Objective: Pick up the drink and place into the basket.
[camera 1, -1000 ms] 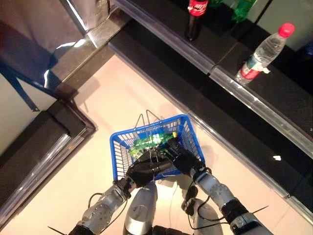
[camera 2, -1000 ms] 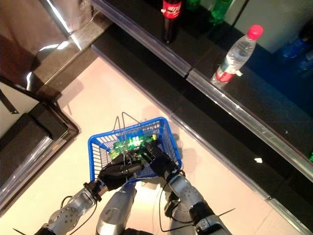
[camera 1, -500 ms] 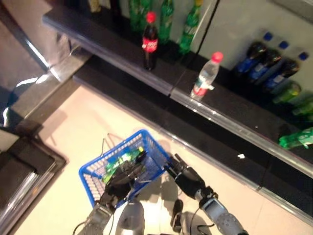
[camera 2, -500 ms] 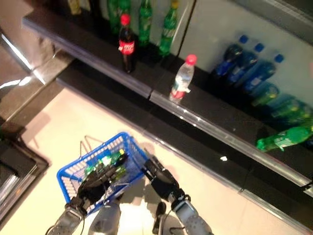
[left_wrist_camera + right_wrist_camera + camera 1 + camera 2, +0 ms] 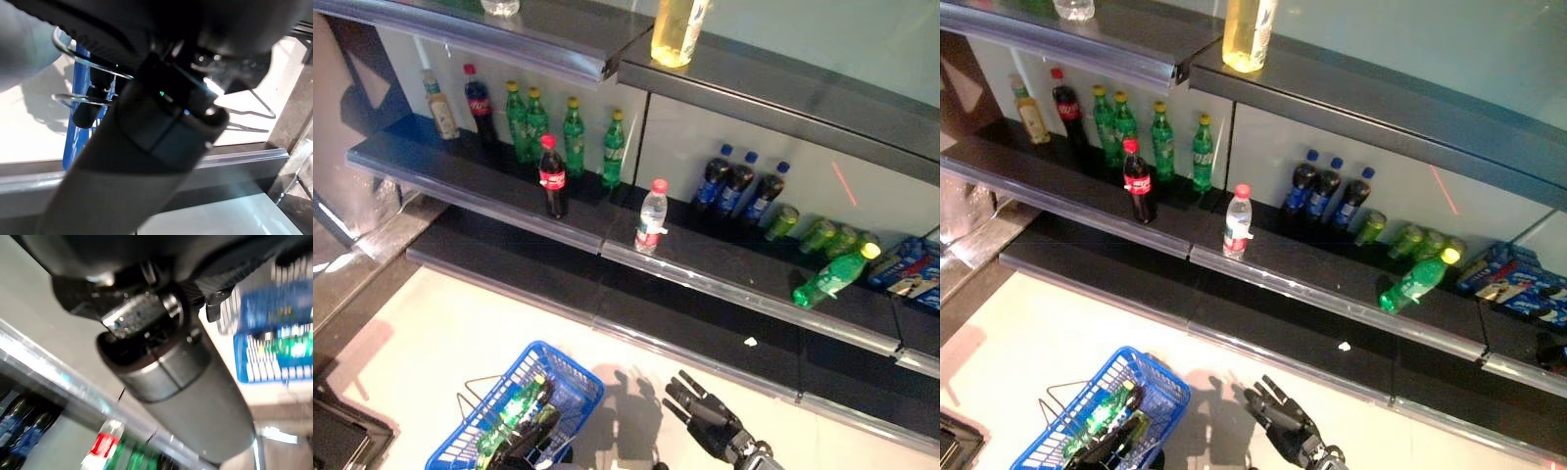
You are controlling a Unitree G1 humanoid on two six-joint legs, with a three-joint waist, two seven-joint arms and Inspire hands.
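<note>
Right robot hand (image 5: 710,426) beside one basket (image 5: 570,377)

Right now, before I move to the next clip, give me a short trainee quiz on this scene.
1. True or false: the basket is empty.
2. Which bottle stands farthest right on the shelf? A cola; B water; C yellow-capped green bottle.
3. Fill in: the right hand is ___ (open/shut).
Key: 1 false, a drink lies in it; 2 C; 3 open.
</note>
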